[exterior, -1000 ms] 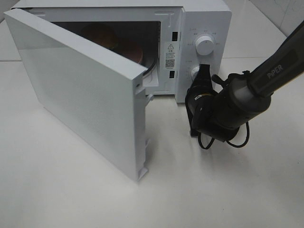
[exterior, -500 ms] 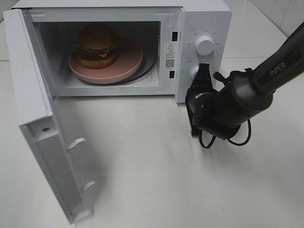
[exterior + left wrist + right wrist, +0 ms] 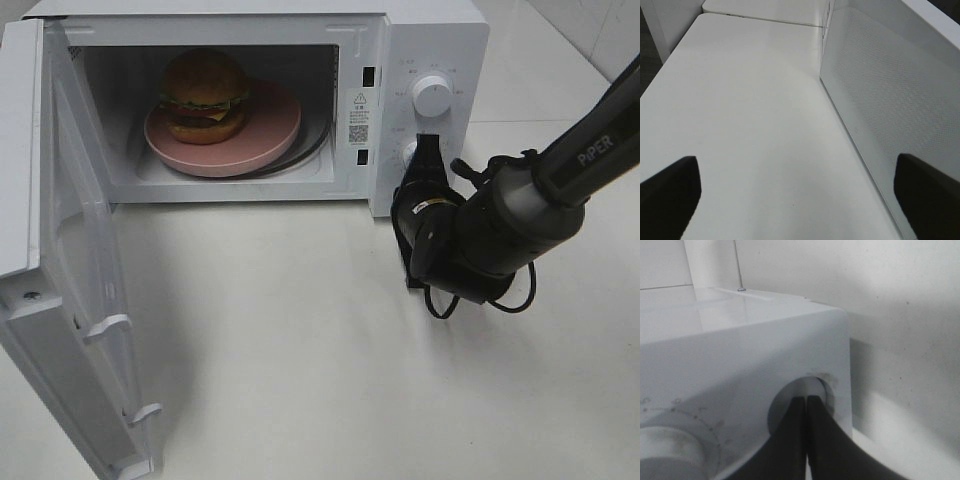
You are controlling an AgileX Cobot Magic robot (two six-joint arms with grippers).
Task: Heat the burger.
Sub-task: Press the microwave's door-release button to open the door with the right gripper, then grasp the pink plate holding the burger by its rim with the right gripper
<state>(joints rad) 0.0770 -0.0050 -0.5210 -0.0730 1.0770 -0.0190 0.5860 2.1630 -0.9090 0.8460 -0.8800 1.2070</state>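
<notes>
Black fingers (image 3: 790,440) of the right gripper (image 3: 428,148) are pressed together with nothing between them, their tips against the lower knob (image 3: 410,152) on the microwave (image 3: 440,40). I cannot tell whether they are turning it.

Inside the cavity, the burger (image 3: 205,95) sits on a pink plate (image 3: 275,130), left of the plate's centre. It stands upright with the bun on top, so its long axis is vertical. Being round, it faces no particular way.

The door (image 3: 60,260) hangs wide open on the left. The left gripper (image 3: 795,170) hovers over the table (image 3: 300,350) beside it, jaws spread wide and holding nothing.

Loading looks finished, and the step in hand seems to be opening the door. The next move likely calls for the right arm to back away from the knob.
</notes>
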